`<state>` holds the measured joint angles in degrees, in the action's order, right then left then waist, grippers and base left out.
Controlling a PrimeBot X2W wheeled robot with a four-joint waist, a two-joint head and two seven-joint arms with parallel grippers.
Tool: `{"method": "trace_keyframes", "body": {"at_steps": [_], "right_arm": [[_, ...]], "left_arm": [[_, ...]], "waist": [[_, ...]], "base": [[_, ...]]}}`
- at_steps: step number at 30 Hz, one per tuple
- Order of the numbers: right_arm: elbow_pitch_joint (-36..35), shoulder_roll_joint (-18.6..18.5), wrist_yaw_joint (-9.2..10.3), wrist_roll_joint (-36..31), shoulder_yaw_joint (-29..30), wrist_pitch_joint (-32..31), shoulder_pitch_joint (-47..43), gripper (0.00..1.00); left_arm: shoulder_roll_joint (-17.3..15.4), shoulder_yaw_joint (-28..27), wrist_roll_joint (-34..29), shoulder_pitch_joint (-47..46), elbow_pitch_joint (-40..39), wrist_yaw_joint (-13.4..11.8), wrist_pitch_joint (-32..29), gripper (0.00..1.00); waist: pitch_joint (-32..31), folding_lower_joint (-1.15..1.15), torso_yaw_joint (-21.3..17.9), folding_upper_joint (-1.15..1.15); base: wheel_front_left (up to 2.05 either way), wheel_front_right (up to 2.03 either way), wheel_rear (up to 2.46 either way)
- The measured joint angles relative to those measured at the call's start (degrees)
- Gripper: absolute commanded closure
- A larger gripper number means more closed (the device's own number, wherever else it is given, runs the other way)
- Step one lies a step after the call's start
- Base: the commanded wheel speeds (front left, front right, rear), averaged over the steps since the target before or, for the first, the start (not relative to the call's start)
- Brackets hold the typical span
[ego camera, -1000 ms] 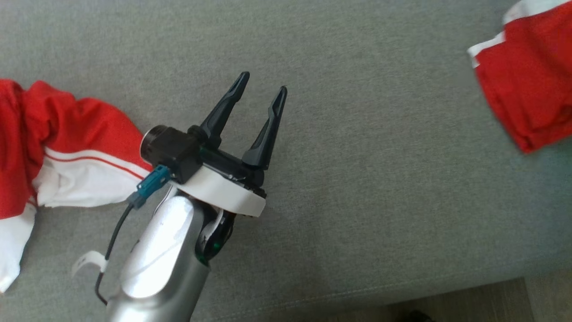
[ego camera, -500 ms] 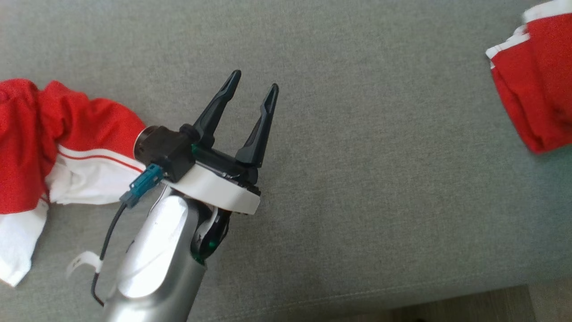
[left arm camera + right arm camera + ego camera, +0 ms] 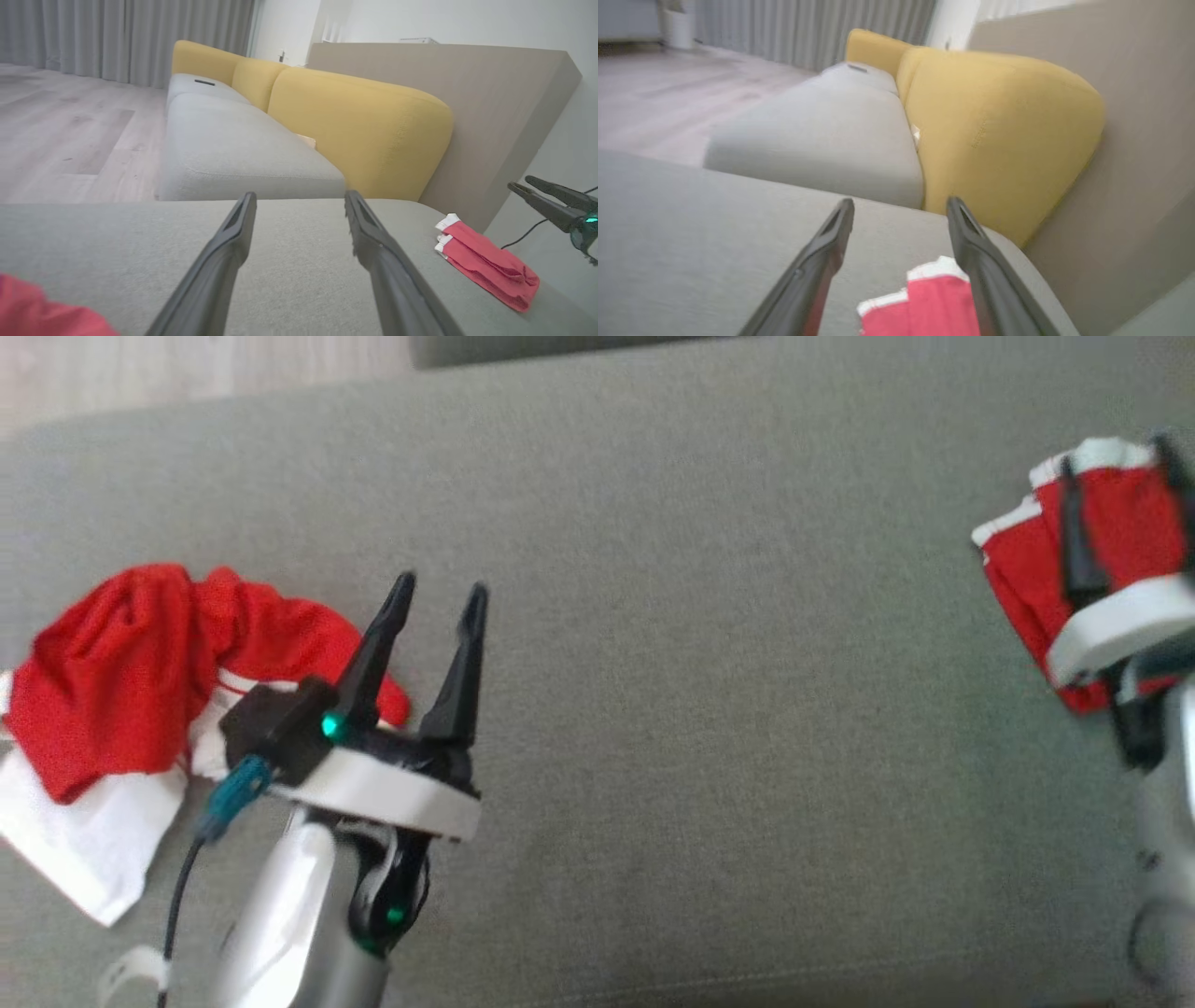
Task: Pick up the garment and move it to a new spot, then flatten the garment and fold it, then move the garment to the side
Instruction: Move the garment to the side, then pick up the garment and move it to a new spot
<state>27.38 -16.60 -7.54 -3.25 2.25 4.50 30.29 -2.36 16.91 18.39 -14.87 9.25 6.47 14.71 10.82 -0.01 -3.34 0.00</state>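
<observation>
I am looking down at a big grey cushion point(image 3: 700, 663) from the head camera.

Far on the left, a crumpled garment point(image 3: 121, 681) is lying on it. It is red on top, and a white part is sticking out toward the near edge. It is all bunched up.

Just to the right of it, my left pincer point(image 3: 441, 588) is hanging over the grey cushion. Its two dark fingers are standing wide apart and are holding nothing. The nearer finger is showing in front of the red cloth, but I cannot tell if it is touching it. In the left wrist view this pincer point(image 3: 301, 196) is pointing across the bare cushion, and a bit of red point(image 3: 28, 308) is peeking in at the bottom left corner.

The middle of the cushion is lying bare.

Far on the right, a folded garment point(image 3: 1022, 569) is sitting near the edge of the cushion. It is a small, neat red pile with white trim at one end.

My right pincer point(image 3: 1116, 457) is hanging above that pile. Its fingers are spread wide too, and are gripping nothing. In the right wrist view the pile point(image 3: 938, 303) is showing low down between the fingers. In the left wrist view the right pincer point(image 3: 519, 182) is floating up in the air, apart from the pile point(image 3: 486, 266).
</observation>
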Motion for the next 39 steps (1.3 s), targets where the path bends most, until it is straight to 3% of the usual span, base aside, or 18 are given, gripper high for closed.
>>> {"method": "trace_keyframes", "body": {"at_steps": [7, 16, 26, 39], "right_arm": [[-6.58, 6.02, 0.0, 5.3, -3.64, 4.88, -9.92, 0.0], [-7.93, 12.11, 0.0, 9.29, -5.06, 9.07, -19.94, 0.0], [-7.5, 13.62, 0.0, 9.91, -4.03, 9.71, -25.7, 0.0], [-9.37, 13.76, 0.0, 10.81, -4.58, 9.71, -26.21, 0.0]], "left_arm": [[-0.07, -4.56, -0.24, 6.99, 0.0, -0.2, 0.0, 0.0], [-0.12, -6.84, 1.96, 14.77, -0.26, -0.18, 0.0, 0.0], [-0.13, -7.67, 1.93, 16.78, -0.27, -0.16, 0.0, 0.0], [-0.13, -7.94, 1.83, 17.07, -0.93, -0.18, 0.0, 0.0]], "waist": [[-5.9, 0.0, 1.89, 0.0], [-10.87, 0.0, 4.28, 0.0], [-12.13, 0.01, 4.75, 0.0], [-11.97, 0.02, 4.87, 0.0]], "base": [[0.0, 0.0, 0.0], [0.0, 0.0, 0.0], [0.0, 0.0, 0.0], [0.0, 0.0, 0.0]]}}
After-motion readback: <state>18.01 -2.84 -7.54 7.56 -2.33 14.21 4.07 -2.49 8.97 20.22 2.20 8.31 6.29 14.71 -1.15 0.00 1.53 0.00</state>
